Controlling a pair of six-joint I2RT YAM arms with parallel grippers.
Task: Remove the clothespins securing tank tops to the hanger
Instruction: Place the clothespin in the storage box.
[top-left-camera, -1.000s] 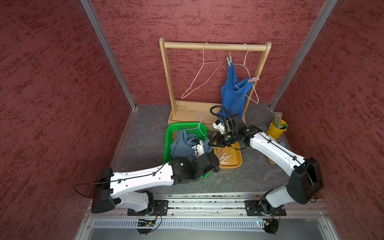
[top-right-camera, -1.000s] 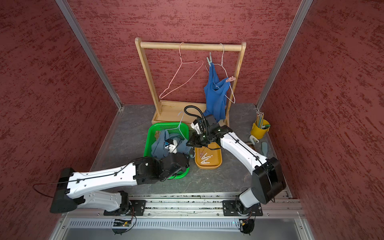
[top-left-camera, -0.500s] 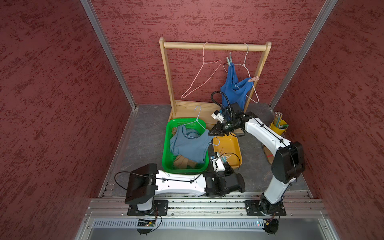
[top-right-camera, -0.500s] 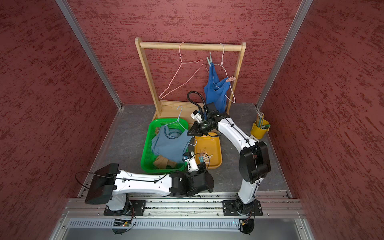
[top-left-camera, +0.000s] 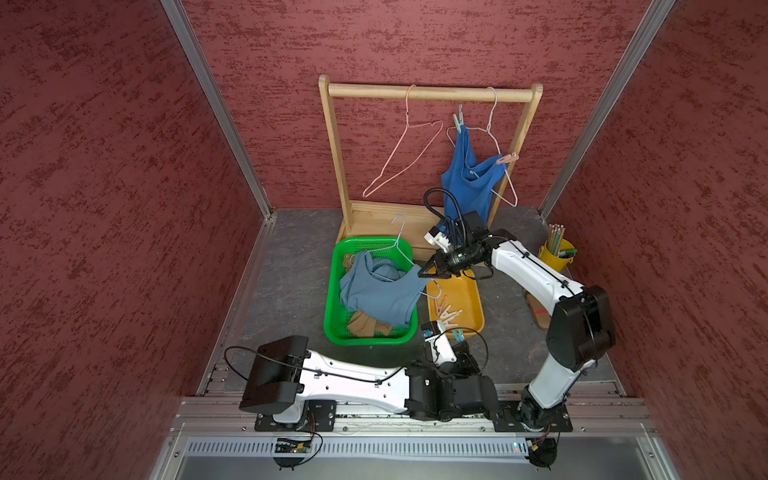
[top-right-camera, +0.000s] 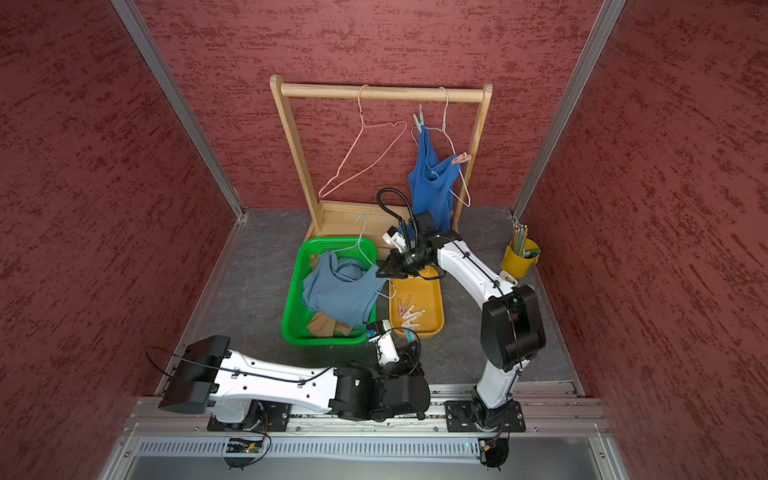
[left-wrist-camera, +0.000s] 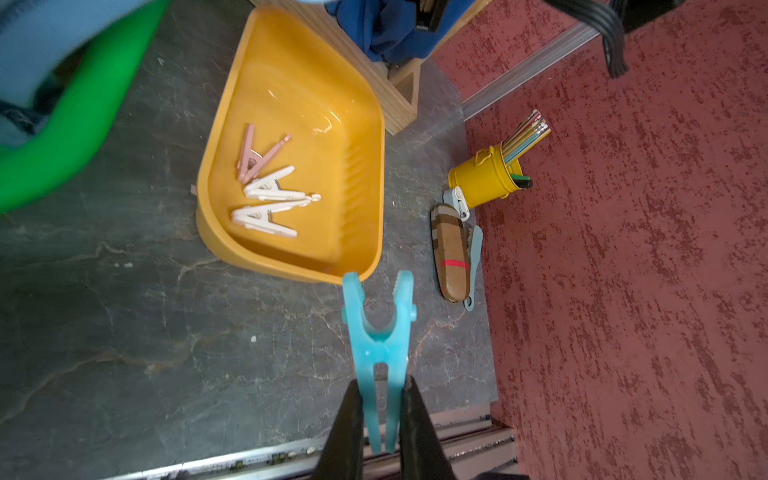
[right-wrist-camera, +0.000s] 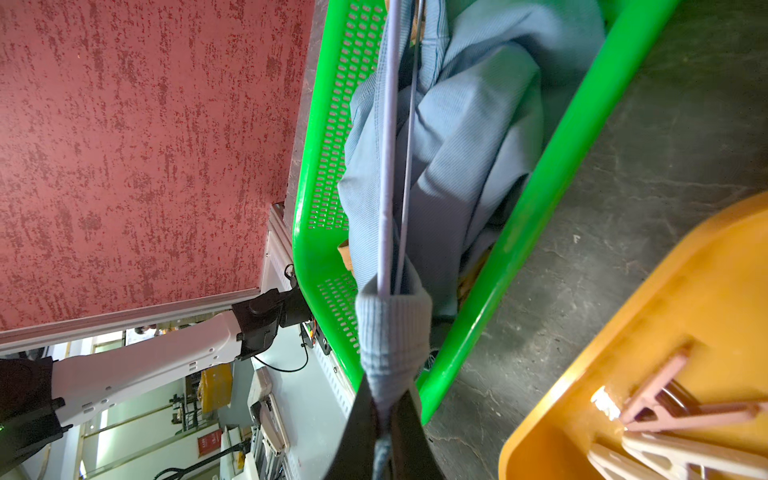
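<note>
Left gripper (left-wrist-camera: 381, 399) nipped tight on teal clothespin (left-wrist-camera: 379, 328); yellow tray (left-wrist-camera: 359, 158) just ahead, likely its drop spot. Right gripper (right-wrist-camera: 386, 419) clamped on grey-blue tank top (right-wrist-camera: 469, 137) strap and hanger (right-wrist-camera: 386, 145) wire, probably steadying them at green basket (right-wrist-camera: 540, 199) edge.

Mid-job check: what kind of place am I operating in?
Probably a robot test booth staged as a laundry corner: red textured partition walls, small wooden garment rack, two arms bolted to an aluminium rail.
</note>
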